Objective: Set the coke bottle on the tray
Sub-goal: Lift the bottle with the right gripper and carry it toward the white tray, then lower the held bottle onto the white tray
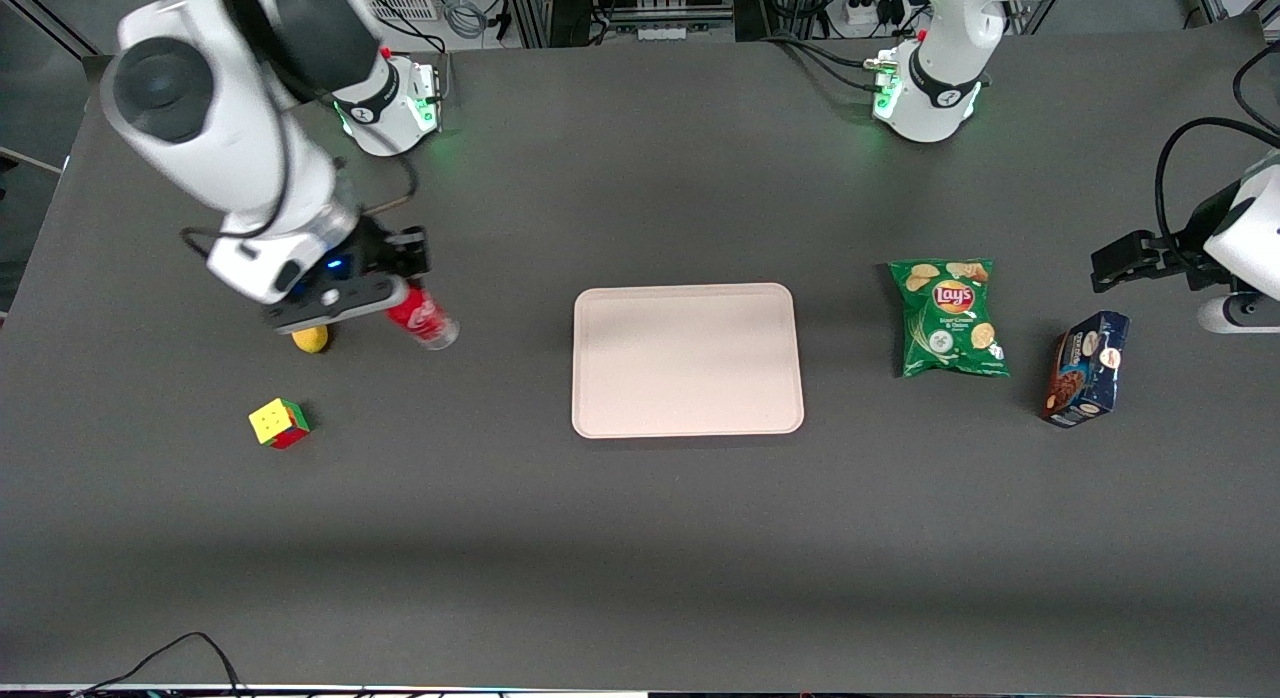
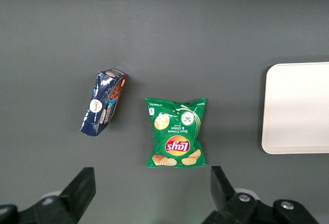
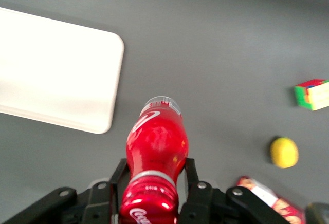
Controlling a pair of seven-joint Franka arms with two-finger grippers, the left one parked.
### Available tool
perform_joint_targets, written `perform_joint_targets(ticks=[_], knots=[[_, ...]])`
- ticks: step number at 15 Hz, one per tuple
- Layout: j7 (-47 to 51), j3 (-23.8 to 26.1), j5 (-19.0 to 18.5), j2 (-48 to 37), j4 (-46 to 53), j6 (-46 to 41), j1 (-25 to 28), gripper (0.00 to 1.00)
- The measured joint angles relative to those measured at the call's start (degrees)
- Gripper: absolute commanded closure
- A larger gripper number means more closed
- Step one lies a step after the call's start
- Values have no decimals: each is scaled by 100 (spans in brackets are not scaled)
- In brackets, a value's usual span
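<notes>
A: What is sitting on the worktop [image 1: 640, 538], starting with the biggest thing?

B: The tray [image 1: 687, 360] is lying flat near the middle of the worktop, with nothing resting on it. Toward the parked arm's end, a green chip bag [image 1: 950, 317] is lying flat, and a dark blue snack box [image 1: 1087, 368] is lying further out toward that end, a little nearer the front camera than the bag.

A: And where is the coke bottle in relation to the tool?

B: The tool [image 1: 398, 290] is hanging over the worktop toward the working arm's end, well apart from the tray. It is gripping the coke bottle [image 1: 421, 319] by the upper part near the cap. In the wrist view the two fingers [image 3: 196, 187] are pressing against either side of the bottle [image 3: 157, 154], and the clear base is pointing away from the tool. The bottle is tilting, with its base slanting toward the tray. The base is hanging clear of the worktop.

A: Anything smaller close by?

B: A colourful puzzle cube [image 1: 279, 423] is sitting nearer the front camera than the tool. A yellow lemon [image 1: 310, 339] is lying just beside the tool, partly hidden under it in the front view. The wrist view is also showing part of a red packet [image 3: 267, 196] near the lemon [image 3: 284, 152].
</notes>
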Motion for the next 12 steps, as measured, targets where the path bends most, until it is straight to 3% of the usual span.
perform_joint_targets(ticks=[5,12], knots=[[1302,-4,1,544,584,62,1051,100],[1327,11,1,1961,770,1022,1087,100]])
